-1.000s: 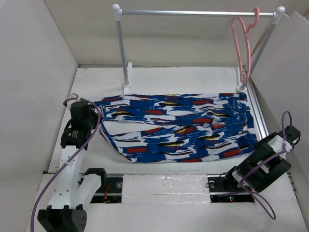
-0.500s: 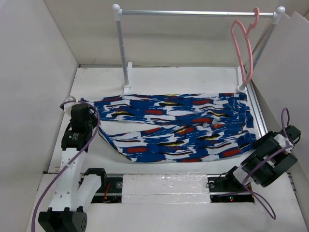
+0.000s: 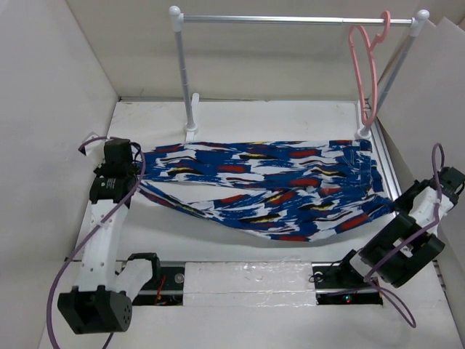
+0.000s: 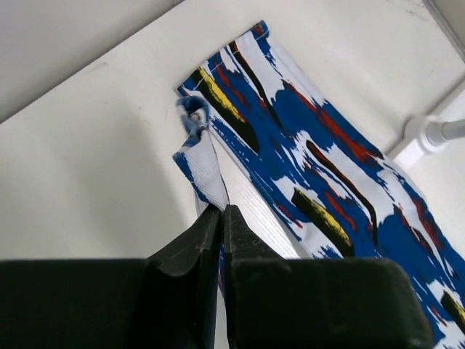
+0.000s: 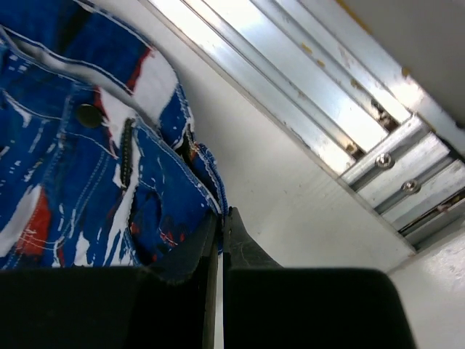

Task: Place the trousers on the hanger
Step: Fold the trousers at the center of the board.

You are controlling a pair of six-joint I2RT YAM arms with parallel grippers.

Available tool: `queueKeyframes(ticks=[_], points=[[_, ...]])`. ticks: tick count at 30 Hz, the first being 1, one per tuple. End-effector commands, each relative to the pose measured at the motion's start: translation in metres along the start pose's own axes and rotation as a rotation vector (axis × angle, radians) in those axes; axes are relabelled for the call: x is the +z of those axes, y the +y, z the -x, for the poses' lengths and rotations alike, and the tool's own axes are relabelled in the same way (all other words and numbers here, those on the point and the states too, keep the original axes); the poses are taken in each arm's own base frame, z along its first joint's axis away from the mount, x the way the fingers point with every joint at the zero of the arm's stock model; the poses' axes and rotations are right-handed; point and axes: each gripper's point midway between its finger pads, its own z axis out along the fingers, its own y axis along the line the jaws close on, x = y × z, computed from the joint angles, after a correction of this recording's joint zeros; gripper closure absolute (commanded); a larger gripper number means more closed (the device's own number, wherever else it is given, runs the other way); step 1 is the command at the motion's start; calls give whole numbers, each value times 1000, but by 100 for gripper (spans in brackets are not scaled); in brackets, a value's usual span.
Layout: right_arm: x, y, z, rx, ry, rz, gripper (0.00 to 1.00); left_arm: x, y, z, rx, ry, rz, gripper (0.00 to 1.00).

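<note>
The left gripper [image 4: 221, 211] is pinching a corner of a leg cuff, its jaws pressed together on the thin cloth, while the right gripper [image 5: 220, 213] is clamping the waistband edge close to the button and fly. Each arm is holding one end of the trousers [image 3: 269, 185], probably so that the near leg can be folded over the far leg. The near edge is sagging between the two grips while the far leg is lying flat across the table [image 3: 254, 116]. The hanger [image 3: 365, 80] is hanging by its hook at the right end of the rail [image 3: 290, 19], well behind the trousers. The rail's right post [image 3: 392, 69] is standing beside the hanger, crowding any approach from that side.
</note>
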Motion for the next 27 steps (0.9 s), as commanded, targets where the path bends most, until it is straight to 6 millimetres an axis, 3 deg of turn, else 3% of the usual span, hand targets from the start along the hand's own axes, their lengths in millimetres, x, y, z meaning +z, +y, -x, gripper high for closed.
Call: queueKeyframes(ticks=[1, 5, 10, 13, 14, 17, 18, 20, 24, 25, 27], points=[[-12, 6, 42, -91, -68, -38, 100, 18, 1, 5, -3, -19, 75, 100], [-28, 37, 94, -219, -145, -7, 100, 40, -8, -6, 5, 34, 115, 100], [-23, 87, 123, -244, -188, 65, 100, 55, -17, 4, 6, 36, 177, 100], [-8, 134, 147, -264, -232, 156, 100, 62, -16, 17, -27, 10, 205, 100], [10, 145, 142, -284, -182, 159, 100, 68, -9, 27, -69, 1, 212, 100], [19, 170, 164, -315, -189, 181, 100, 84, -4, 34, -100, 2, 207, 100], [33, 177, 163, -324, -167, 185, 100, 93, -4, 33, -83, 4, 233, 100], [34, 193, 180, -326, -211, 221, 100, 103, -4, 32, -80, 17, 275, 100], [47, 218, 198, -310, -252, 292, 100, 138, -22, 38, -66, 28, 296, 100], [61, 223, 194, -317, -225, 290, 100, 143, -26, 40, -63, 25, 294, 100], [61, 231, 207, -319, -244, 301, 100, 164, -41, 45, -37, 29, 306, 100]])
